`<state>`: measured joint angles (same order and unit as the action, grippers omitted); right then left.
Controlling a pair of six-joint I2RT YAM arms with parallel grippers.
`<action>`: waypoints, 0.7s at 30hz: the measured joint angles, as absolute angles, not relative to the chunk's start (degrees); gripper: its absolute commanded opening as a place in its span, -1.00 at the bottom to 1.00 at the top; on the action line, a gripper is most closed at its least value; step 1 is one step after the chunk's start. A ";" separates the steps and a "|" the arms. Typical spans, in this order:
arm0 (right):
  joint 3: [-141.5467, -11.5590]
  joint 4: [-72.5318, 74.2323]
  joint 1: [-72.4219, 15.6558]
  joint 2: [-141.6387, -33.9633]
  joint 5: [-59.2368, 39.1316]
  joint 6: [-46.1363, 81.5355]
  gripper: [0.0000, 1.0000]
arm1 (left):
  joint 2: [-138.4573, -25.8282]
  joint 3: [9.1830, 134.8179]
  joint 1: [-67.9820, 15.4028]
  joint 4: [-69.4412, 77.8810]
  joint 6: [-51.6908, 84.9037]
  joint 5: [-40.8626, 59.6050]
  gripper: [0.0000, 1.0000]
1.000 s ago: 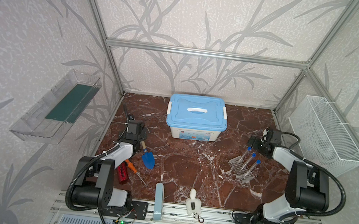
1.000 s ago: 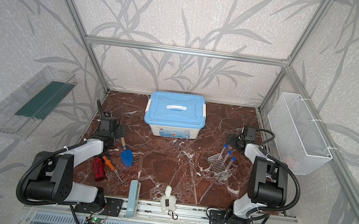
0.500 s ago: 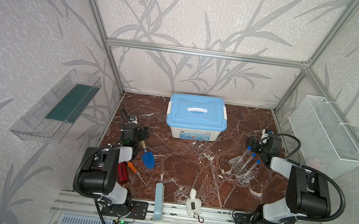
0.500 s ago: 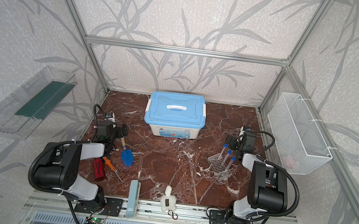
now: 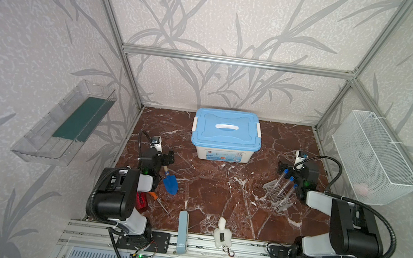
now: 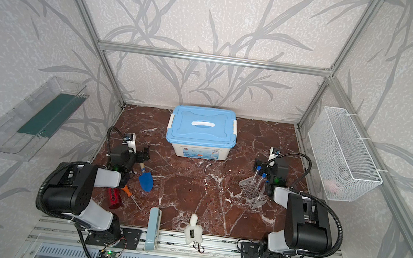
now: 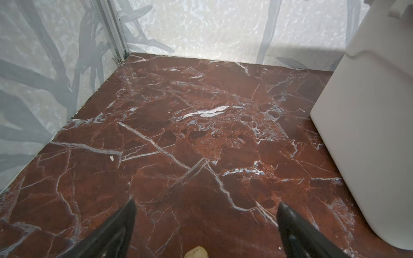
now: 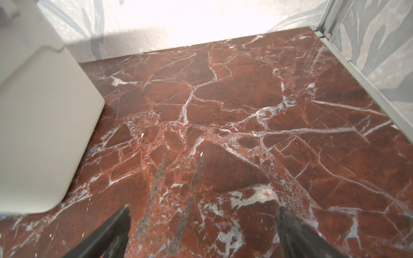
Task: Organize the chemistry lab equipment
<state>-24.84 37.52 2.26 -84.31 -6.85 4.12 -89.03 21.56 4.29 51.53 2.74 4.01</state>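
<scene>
Three blue-capped tubes [image 5: 286, 189] stand in the clear rack [image 5: 271, 192] at about 4 o'clock on the bench [image 5: 219, 190], caps tilted toward 1 o'clock. My right pincer [image 8: 204, 210] gapes wide and empty just beyond them, nose toward 12, so the rack lies behind it at 7 o'clock; I judge this arm far nearer than the left. My left pincer [image 7: 206, 203] is equally wide, empty, near 9 o'clock. Neither wrist view shows the tubes, only bare bench and the white box [image 8: 44, 111]. I cannot make out the beaker, dish or rods.
</scene>
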 measured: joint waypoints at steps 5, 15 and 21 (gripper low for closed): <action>-18.92 50.68 -3.11 -88.60 -3.36 0.30 0.98 | -89.03 21.54 4.29 52.53 2.46 4.86 0.98; -21.69 49.69 -4.67 -89.41 0.56 -2.48 0.98 | -89.08 21.52 4.29 52.73 2.50 3.95 0.98; -21.85 49.01 -4.67 -89.38 1.04 -3.03 0.98 | -89.08 21.52 4.27 52.73 2.50 3.62 0.98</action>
